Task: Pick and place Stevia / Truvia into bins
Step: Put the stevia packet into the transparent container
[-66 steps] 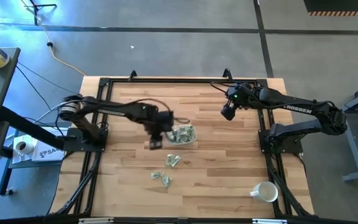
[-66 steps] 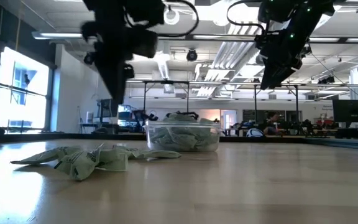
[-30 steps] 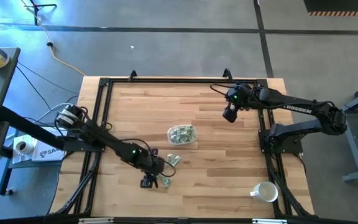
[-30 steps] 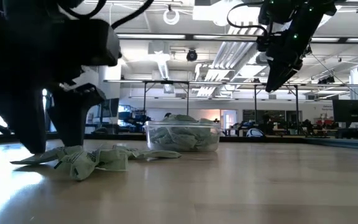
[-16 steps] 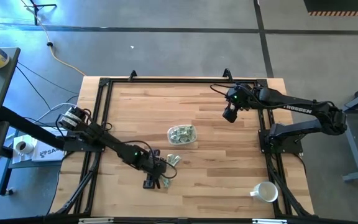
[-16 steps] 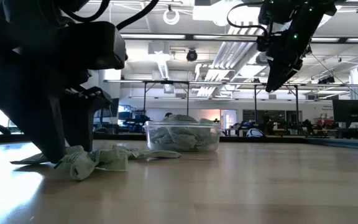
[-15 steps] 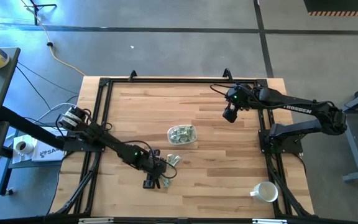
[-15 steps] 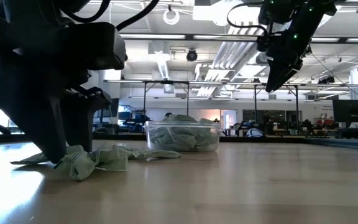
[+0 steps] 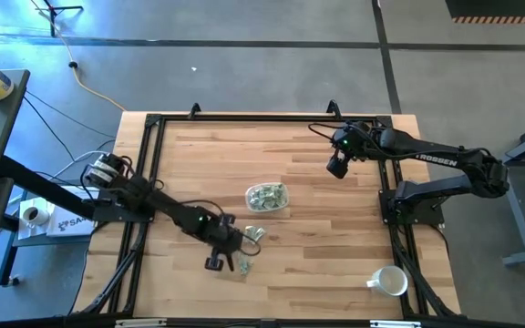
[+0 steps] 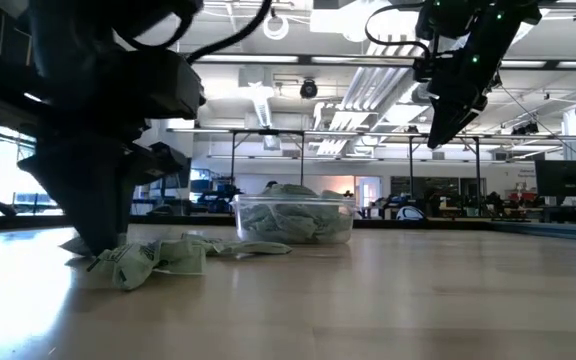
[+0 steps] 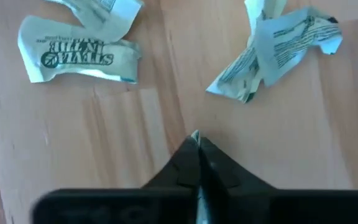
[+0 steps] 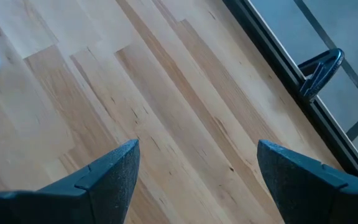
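The clear bin (image 9: pixel 267 197) stands at the table's middle, filled with green-and-white Stevia packets (image 10: pixel 290 222). Loose packets lie flat on the wood nearer the front edge (image 9: pixel 254 234), (image 9: pixel 242 266); the left wrist view shows two crumpled ones (image 11: pixel 79 53), (image 11: pixel 272 46). My left gripper (image 9: pixel 227 262) is down at the nearest packets, fingers shut (image 11: pixel 195 135), with a thin pale packet edge between them. My right gripper (image 9: pixel 335 169) hangs open (image 12: pixel 197 165) high over the far right of the table, with nothing between its fingers. My left gripper pinches a Stevia packet between its two fingers; only a thin pale edge (image 11: pixel 195 132) shows at the fingertips. The fingers come from above, pointing down. Its own fingers hide which part of the packet it has and how it hangs.
A white mug (image 9: pixel 390 281) stands upright at the near right corner. A black frame rail (image 9: pixel 149 182) borders the tabletop. Bare wood stretches between the bin and the right arm.
My left gripper has shut at the nearest packets. In the low view, the flat packet end that lay stretched out beside the fingers is gone from there and is drawn in under the gripper. The right arm has kept still.
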`<state>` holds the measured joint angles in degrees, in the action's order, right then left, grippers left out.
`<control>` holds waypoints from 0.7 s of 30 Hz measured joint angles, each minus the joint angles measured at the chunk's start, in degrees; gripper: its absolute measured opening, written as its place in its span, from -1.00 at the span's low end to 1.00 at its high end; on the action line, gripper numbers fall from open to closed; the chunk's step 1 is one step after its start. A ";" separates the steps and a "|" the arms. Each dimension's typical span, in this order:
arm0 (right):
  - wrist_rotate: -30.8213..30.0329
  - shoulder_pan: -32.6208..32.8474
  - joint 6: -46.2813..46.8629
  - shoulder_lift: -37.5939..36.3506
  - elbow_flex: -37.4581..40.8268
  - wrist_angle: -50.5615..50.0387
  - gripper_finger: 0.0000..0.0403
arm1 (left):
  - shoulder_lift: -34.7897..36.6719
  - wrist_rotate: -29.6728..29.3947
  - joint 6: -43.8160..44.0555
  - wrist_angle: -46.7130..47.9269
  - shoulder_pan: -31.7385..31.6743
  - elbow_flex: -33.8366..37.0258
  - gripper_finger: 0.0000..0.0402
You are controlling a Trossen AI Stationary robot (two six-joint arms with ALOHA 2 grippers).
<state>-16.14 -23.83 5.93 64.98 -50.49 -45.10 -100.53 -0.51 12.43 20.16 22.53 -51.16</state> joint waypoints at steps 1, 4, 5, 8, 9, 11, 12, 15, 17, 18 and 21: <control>0.00 -0.01 0.00 -0.01 0.01 0.00 0.56 | 0.32 1.01 -1.01 0.48 -0.95 0.00 -0.86; 0.01 -0.01 0.00 0.00 -0.01 0.02 0.56 | 1.46 3.24 -4.04 5.04 -4.89 -0.94 -0.88; 0.02 0.00 0.00 -0.01 0.00 0.02 0.56 | 2.03 3.23 -5.09 7.52 -6.38 -1.74 -0.86; -0.45 0.00 0.00 -0.01 0.00 0.05 0.56 | 3.73 -0.15 -10.26 15.86 -11.60 -4.63 -0.81; -0.64 -0.01 0.00 0.00 -0.01 0.10 0.56 | 4.48 -1.23 -12.28 16.00 -13.29 -6.16 -0.82; -1.20 -0.02 0.00 -0.01 -0.01 0.20 0.56 | 6.40 -1.16 -16.71 16.06 -16.89 -9.00 -0.87; -1.66 0.00 0.02 -0.01 -0.01 0.34 0.56 | 6.74 -0.48 -18.70 16.02 -18.66 -10.13 -0.88; -2.66 0.00 0.44 -0.01 0.00 0.60 0.56 | 6.21 3.04 -23.12 12.81 -24.15 -13.73 -0.88; -2.84 -0.01 0.88 -0.01 -0.01 0.88 0.56 | 5.67 4.80 -24.30 10.48 -27.16 -16.48 -0.88; -2.82 -0.01 1.05 -0.01 -0.01 0.95 0.56 | 5.40 5.51 -24.52 9.75 -28.27 -17.60 -0.88; -2.85 -0.02 1.65 -0.01 -0.01 1.25 0.56 | 4.65 7.75 -25.60 9.92 -30.21 -19.20 -0.88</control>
<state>-18.98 -23.86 7.58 64.97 -50.50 -43.85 -95.88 7.24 -13.17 30.08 -7.68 -70.36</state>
